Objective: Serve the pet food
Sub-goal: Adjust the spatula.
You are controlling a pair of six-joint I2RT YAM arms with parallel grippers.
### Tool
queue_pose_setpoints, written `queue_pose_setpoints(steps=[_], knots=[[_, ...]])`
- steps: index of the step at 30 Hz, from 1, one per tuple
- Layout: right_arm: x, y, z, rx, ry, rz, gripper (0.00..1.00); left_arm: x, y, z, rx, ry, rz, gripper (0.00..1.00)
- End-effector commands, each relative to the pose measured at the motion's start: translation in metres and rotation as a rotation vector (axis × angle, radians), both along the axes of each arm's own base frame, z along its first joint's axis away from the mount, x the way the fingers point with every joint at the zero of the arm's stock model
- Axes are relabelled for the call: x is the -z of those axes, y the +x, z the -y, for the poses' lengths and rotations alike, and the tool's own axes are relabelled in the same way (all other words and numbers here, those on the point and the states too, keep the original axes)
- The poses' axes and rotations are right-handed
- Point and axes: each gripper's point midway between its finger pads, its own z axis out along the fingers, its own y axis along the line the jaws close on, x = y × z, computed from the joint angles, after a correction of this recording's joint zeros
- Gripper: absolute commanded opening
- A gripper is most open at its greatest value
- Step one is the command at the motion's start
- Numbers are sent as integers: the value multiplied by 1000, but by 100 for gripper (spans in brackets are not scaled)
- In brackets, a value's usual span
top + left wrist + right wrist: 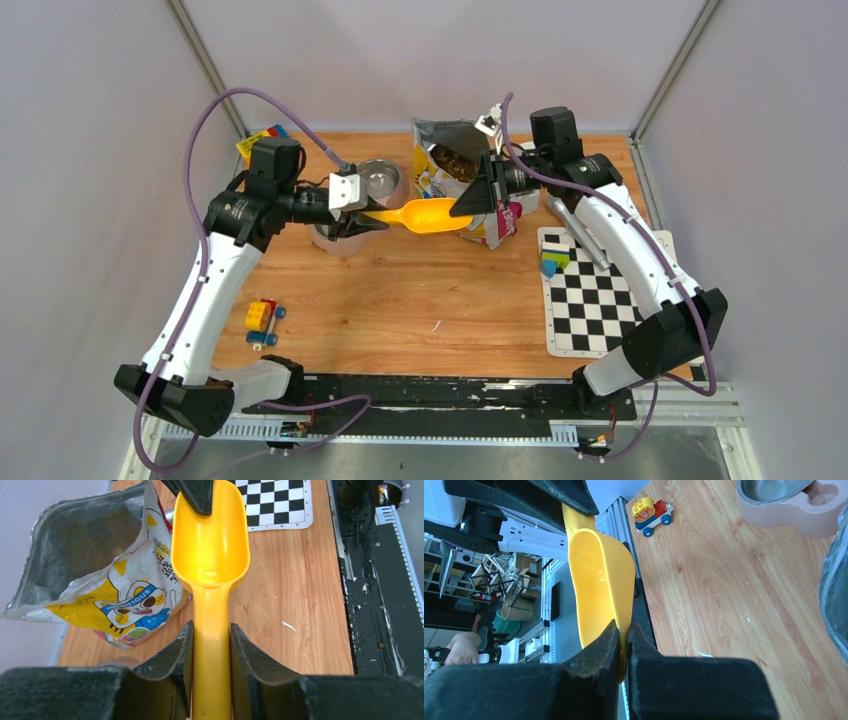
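The pet food (455,160) shows as brown kibble inside the open yellow-and-white cat bag (460,185), which stands at the back of the table. A yellow scoop (425,214) hangs level in the air in front of the bag, held at both ends. My left gripper (365,222) is shut on its handle, with both fingers pressed to the handle's sides (211,630). My right gripper (462,207) is shut on the front rim of the scoop's bowl (624,630). The scoop's bowl (212,540) is empty. The bag (125,590) lies just left of the scoop in the left wrist view.
A pink double bowl (335,243) with steel cups stands behind the left gripper, seen also in the right wrist view (794,515). A toy car (262,322) sits near the left front. A checkered mat (590,295) with blocks and a metal rod lies at right.
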Motion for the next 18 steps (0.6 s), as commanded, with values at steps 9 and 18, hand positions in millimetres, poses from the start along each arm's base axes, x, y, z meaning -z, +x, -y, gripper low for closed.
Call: queue_pose_setpoints(steps=[9, 18], knots=[[-30, -14, -1, -96, 104, 77, 0, -17, -2, 4, -10, -42, -23, 0], [-20, -4, 3, -67, 87, 76, 17, -30, 1, 8, -30, -86, -65, 0]])
